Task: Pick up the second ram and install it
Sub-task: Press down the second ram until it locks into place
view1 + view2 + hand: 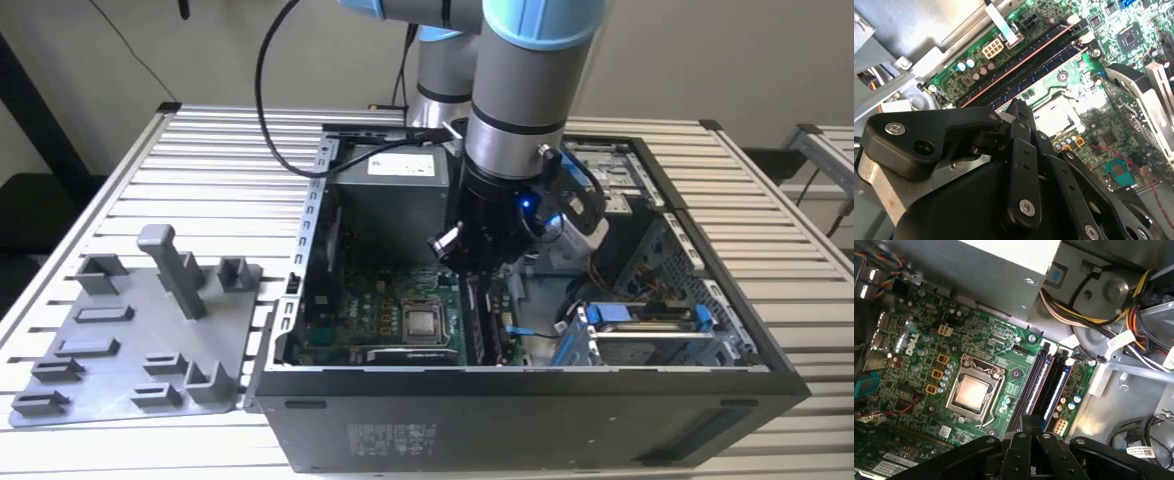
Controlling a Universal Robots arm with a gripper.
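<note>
black robot gripper [470,262] hangs inside the open dark computer case [534,400], fingers pressed together – the long, narrow dark second ram [1036,385] seated beside the green motherboard [919,355] with its silver chip.

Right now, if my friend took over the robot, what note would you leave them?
Hand: shut, fingers pressed together with nothing seen between them. It hangs inside the open computer case, just above the memory slots beside the motherboard.
Second ram: I can't pick it out. None shows standing in the grey tray in the exterior view.
Done: the hand has reached the slots.
Left: these views don't settle whether the stick is seated in a slot, so check that first.
</note>
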